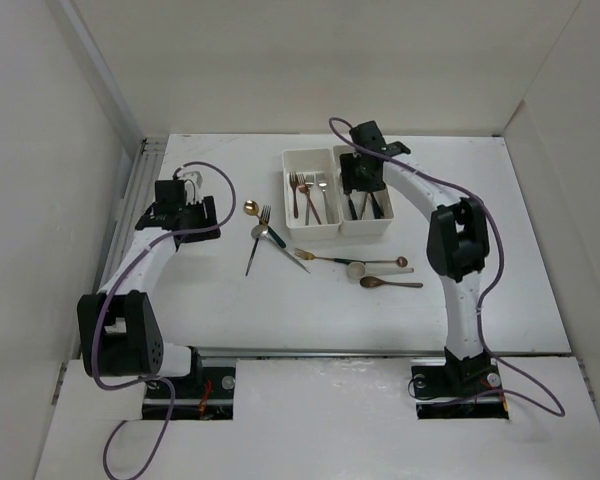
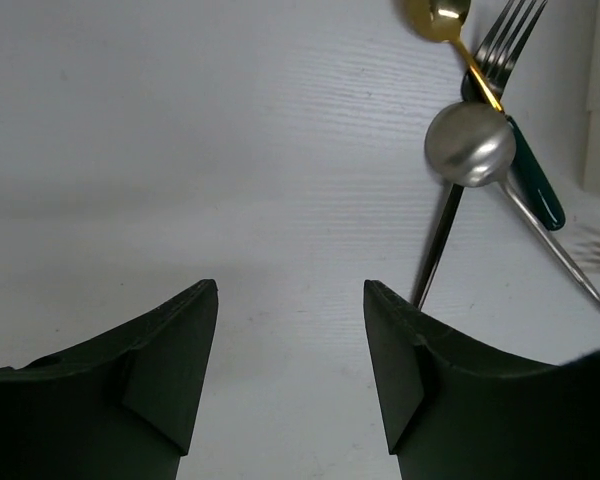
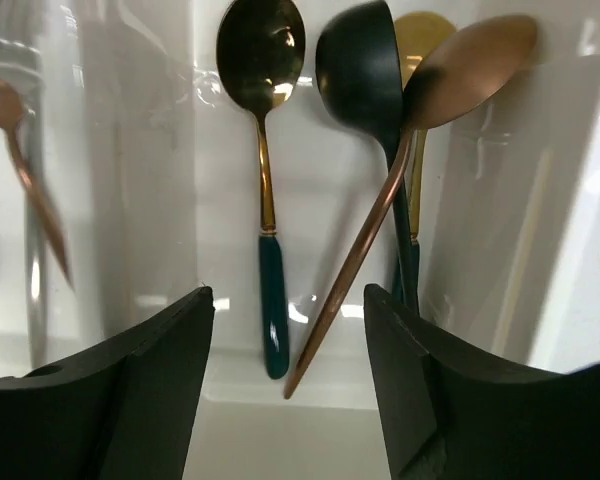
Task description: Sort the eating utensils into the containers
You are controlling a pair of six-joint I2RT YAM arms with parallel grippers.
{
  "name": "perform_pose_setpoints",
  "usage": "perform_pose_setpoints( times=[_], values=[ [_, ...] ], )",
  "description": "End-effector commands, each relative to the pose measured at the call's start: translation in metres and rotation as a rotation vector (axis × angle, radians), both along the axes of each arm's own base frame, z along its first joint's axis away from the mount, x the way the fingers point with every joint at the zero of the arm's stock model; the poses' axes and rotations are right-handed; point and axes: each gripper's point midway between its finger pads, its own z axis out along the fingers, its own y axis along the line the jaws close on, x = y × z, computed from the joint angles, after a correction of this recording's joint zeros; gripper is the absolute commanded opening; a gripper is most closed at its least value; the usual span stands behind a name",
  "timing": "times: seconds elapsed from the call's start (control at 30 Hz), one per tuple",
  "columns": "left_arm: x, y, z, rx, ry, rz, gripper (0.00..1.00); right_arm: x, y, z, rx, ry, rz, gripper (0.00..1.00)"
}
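Observation:
Two joined white containers stand mid-table. The left bin (image 1: 287,192) holds several forks (image 1: 308,190). My right gripper (image 1: 362,186) hangs open over the right bin (image 1: 389,216). In the right wrist view its jaws (image 3: 290,340) are apart above a slanted copper spoon (image 3: 460,70), a black spoon (image 3: 360,70) and a gold-bowled, green-handled spoon (image 3: 262,60), all lying loose in the bin. My left gripper (image 1: 202,222) is open and empty (image 2: 290,350) over bare table, left of a gold spoon (image 2: 440,15), a fork (image 2: 510,30) and a silver spoon (image 2: 470,143).
More utensils lie on the table in front of the bins: a gold fork (image 1: 315,257), a pale-bowled spoon (image 1: 378,264) and a copper spoon (image 1: 390,283). White walls enclose the table on three sides. A metal rail (image 1: 140,190) runs along the left edge.

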Motion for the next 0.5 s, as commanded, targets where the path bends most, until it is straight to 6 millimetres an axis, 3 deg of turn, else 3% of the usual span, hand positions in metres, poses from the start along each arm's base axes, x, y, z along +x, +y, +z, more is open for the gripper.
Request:
perform_pose_setpoints(
  times=[0.0,0.03,0.07,0.13,0.17,0.2,0.23,0.27,0.4,0.47],
  values=[
    [0.006,0.005,0.012,0.045,-0.012,-0.022,0.58,-0.002,0.007,0.089,0.05,-0.172,0.04,0.69],
    [0.008,0.002,0.011,0.045,-0.017,-0.031,0.58,-0.006,0.009,0.083,0.029,-0.163,0.058,0.71],
    [0.008,0.002,0.011,0.039,-0.015,-0.025,0.58,-0.014,0.01,0.104,0.018,-0.205,0.079,0.72],
    [0.013,0.002,0.013,0.039,-0.026,-0.024,0.58,-0.034,0.017,0.115,-0.046,-0.232,0.162,0.75],
    [0.015,0.002,0.017,0.039,-0.035,-0.024,0.58,-0.049,0.015,0.101,-0.079,-0.196,0.2,0.75],
    [0.015,0.001,0.017,0.033,-0.034,-0.018,0.58,-0.063,0.01,0.112,-0.092,-0.204,0.265,0.75],
    [0.015,0.001,0.017,0.033,-0.034,-0.017,0.58,-0.08,0.013,0.103,-0.094,-0.165,0.338,0.75],
    [0.015,0.001,0.017,0.033,-0.034,-0.017,0.58,-0.112,0.012,0.074,-0.08,-0.039,0.432,0.75],
    [0.015,0.0,0.015,0.02,-0.032,-0.003,0.58,-0.168,0.0,0.042,-0.203,0.082,0.592,0.74],
    [0.015,-0.001,0.015,0.013,-0.032,-0.009,0.58,-0.182,-0.002,0.042,-0.21,0.104,0.636,0.73]
  ],
)
